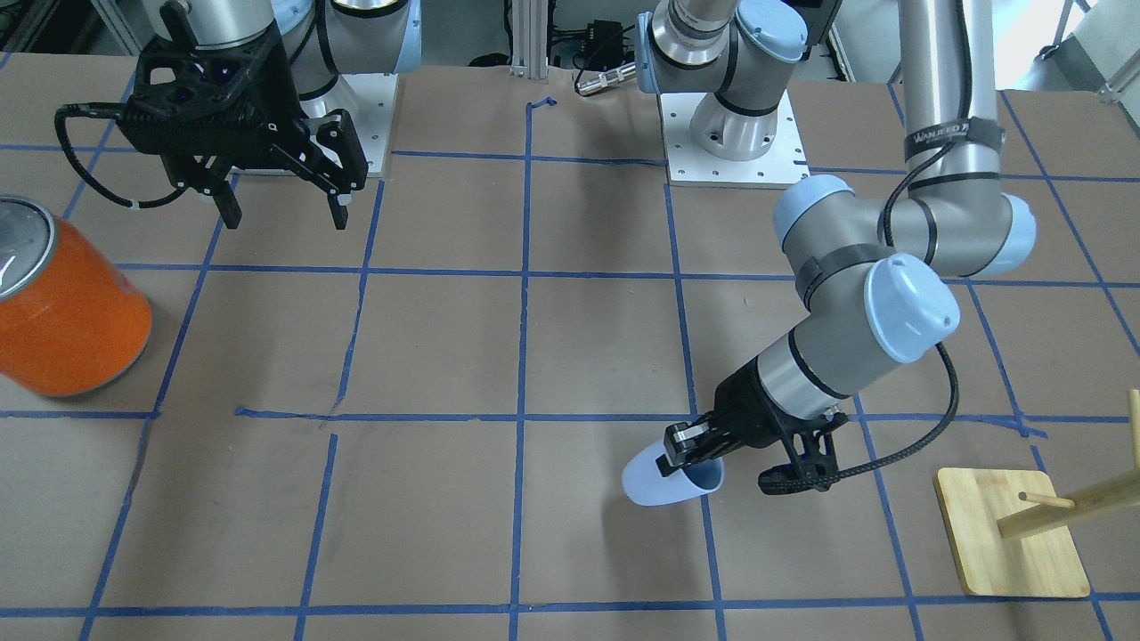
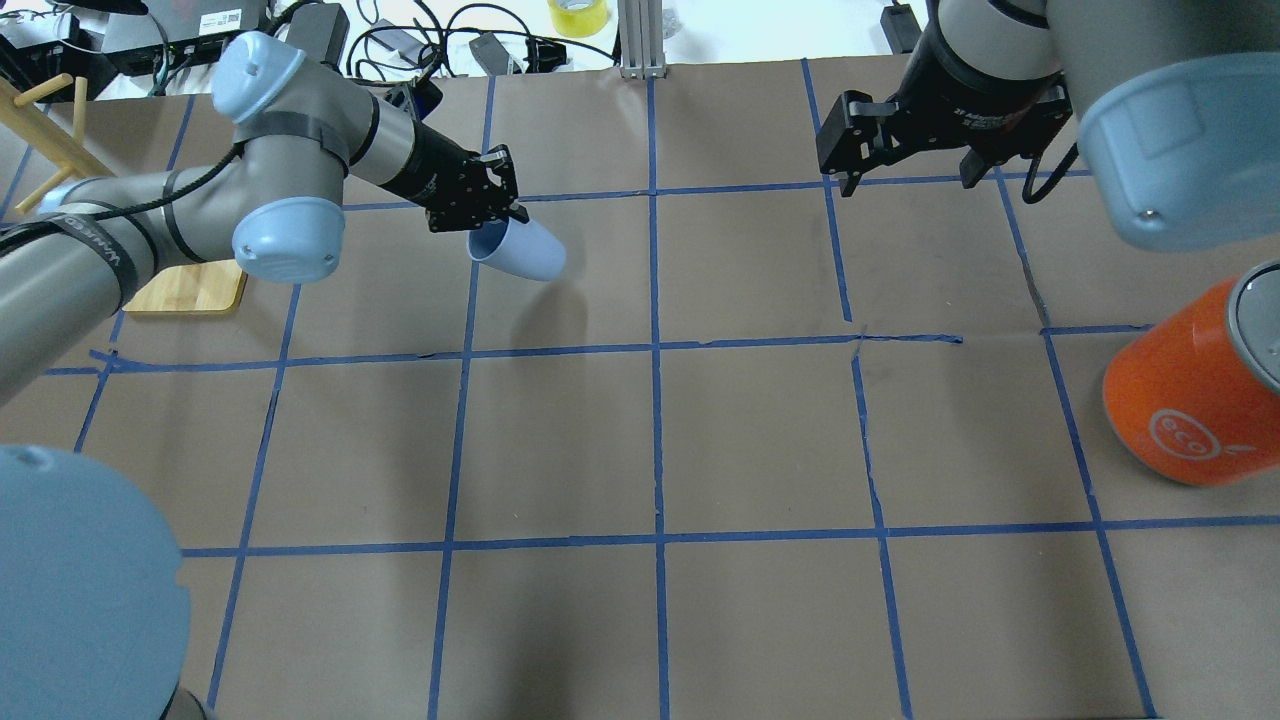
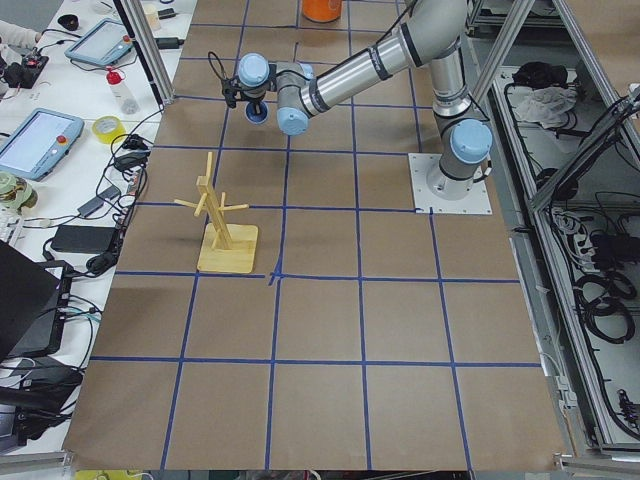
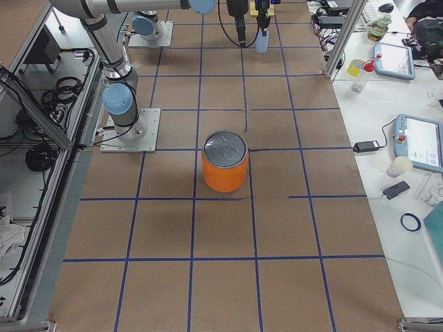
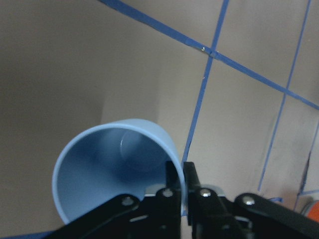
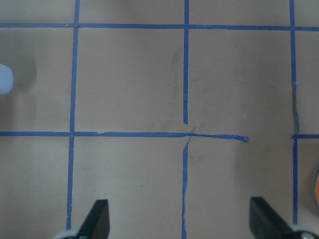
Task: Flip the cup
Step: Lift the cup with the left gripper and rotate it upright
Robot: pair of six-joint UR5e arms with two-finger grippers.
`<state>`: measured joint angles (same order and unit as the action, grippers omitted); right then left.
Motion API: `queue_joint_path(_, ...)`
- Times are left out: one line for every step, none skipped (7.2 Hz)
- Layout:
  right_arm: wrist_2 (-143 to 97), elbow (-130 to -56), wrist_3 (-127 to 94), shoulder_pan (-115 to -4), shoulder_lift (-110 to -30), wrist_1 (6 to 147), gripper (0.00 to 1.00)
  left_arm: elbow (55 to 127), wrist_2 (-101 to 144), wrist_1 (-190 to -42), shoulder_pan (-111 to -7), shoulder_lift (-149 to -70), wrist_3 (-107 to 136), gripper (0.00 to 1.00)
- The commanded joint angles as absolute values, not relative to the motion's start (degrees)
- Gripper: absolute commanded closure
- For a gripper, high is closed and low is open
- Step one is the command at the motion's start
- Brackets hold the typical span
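The table [image 2: 760, 440] is covered in brown paper and divided into squares by blue tape [image 2: 657, 400]. A white side bench [image 4: 374, 104] is loaded with tablets [image 4: 421, 142]; cables [image 2: 400, 45] are seen beyond the table's edge.

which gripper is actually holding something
The left gripper: it is shut on the rim of the pale blue cup, which it holds tilted. The right gripper hangs open and empty.

Big orange cylinder with a silver top [image 1: 62, 312] gets chopped by the frame edge in the front and overhead views. Right wrist view only catches a sliver of the small pale blue plastic cup [image 6: 4, 78] at its left edge. Left wrist view: the left gripper [image 5: 180, 172] covers the cup's near rim.
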<state>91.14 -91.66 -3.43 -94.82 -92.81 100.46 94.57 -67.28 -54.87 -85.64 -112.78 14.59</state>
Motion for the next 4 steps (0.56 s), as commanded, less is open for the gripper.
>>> queue_joint_path(91.14,-91.67,-3.43,-94.83,-92.81,100.46,0.00,89.58,-85.61,-61.95,-85.34,-112.22,3.83,1.00)
queue_joint_path(91.14,-91.67,-3.43,-94.83,-92.81,100.46,0.00,88.78,-91.00,-60.31,-85.34,-113.11,0.47,1.00)
queue_joint_path(91.14,-91.58,-3.43,-94.83,-92.81,100.46,0.00,89.03,-91.66,-59.07,-85.08,-113.99,-6.96,1.00)
queue_joint_path(91.14,-91.67,-3.43,-94.83,-92.81,100.37,0.00,88.69,-91.84,-56.89,-84.82,-115.73,-5.03,1.00)
